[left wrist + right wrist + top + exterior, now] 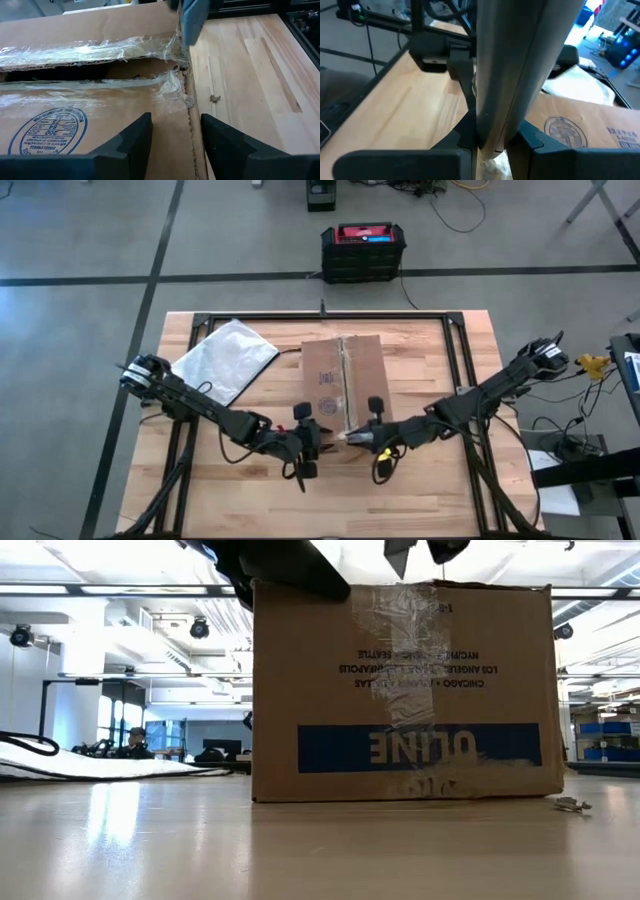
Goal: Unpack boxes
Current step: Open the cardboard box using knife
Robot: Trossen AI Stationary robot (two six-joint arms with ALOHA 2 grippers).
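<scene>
- Fingers of the right gripper (492, 145) pinched tight on a smooth grey tool (520, 65); its body stands upright between them, filling the right wrist view.
- Left gripper (175, 137) fingers spread apart, nothing between them; they hang just over the near corner of the box top, beside the seam.
- From above, left gripper (305, 442) sits at the box's near left corner, right gripper (365, 437) at the near end of the centre seam; the two are close together.
- Box (345, 377): brown corrugated cardboard, standing mid-table, closer to the far edge. Blue label (420, 747) with white lettering reads upside down in the low view.
- Clear tape (95, 50) along the top seam is torn and wrinkled; seam gapes, dark inside. Tape also runs down the box's near face (405, 650).
- Round blue stamp (47, 132) printed on the top flap.
- Silvery plastic bag (225, 358) lies flat on the table (430, 490) to the left of the box, apart from it.
- Black-and-red case (363, 252) on the floor beyond the table.
- Small scrap (570, 804) lies on the tabletop just beside the box's corner.
</scene>
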